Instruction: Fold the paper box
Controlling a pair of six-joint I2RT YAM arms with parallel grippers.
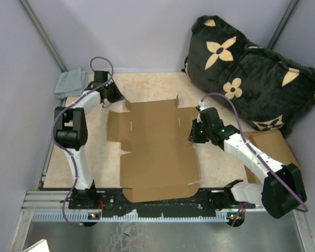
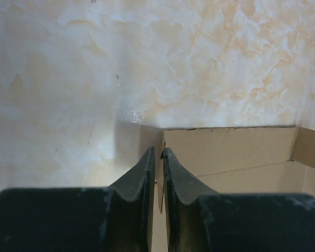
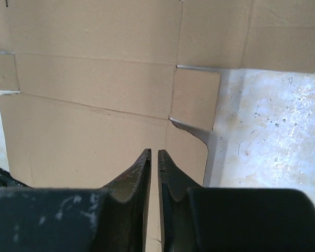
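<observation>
The marbled beige table (image 1: 94, 157) filled the floor of the cell. A big black pillow (image 1: 252, 73) with cream flowers slumped against the far right corner. The paper box (image 1: 157, 152) lay opened out flat in the middle of the table, its near flap reaching the arms' bases. A grey cloth (image 1: 71, 83) sat bunched at the far left corner.

The left gripper (image 2: 157, 152) was at the box's far left corner, its fingers clenched to a slit with the cardboard's edge running up between them. The right gripper (image 3: 154, 153) stood at the right side by a small flap, fingers nearly together. I couldn't tell whether it pinched anything.
</observation>
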